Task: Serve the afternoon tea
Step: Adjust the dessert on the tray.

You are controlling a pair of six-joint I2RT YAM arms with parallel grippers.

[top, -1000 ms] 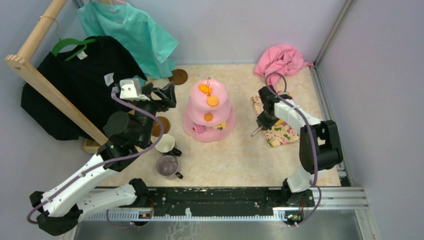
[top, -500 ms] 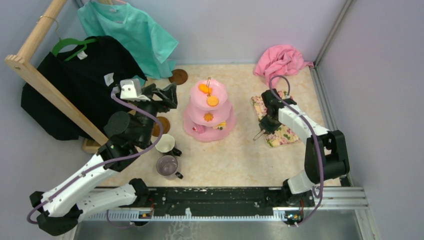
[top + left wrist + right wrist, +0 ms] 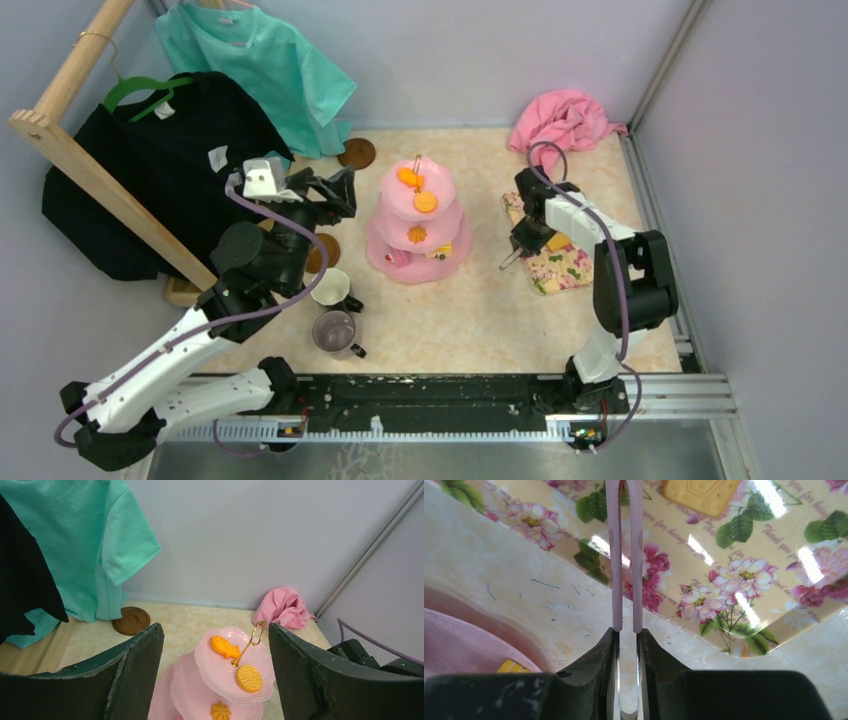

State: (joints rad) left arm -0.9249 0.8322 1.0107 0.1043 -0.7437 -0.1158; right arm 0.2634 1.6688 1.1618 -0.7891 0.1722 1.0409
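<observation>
While the right gripper clamps a pair of thin pink tongs, only its wrist view shows their arms stretched over the glossy floral mat, with a square biscuit lying on the mat beside them. From above, the tongs are a mere sliver at the mat's left edge. The pink cake stand stands to that gripper's left, apart from it. The left gripper hangs with its jaws spread wide and empty, just left of the stand. Its camera frames the top tier's orange fish snack, round biscuit and gold loop. A white mug and a grey-purple mug sit near the left arm.
</observation>
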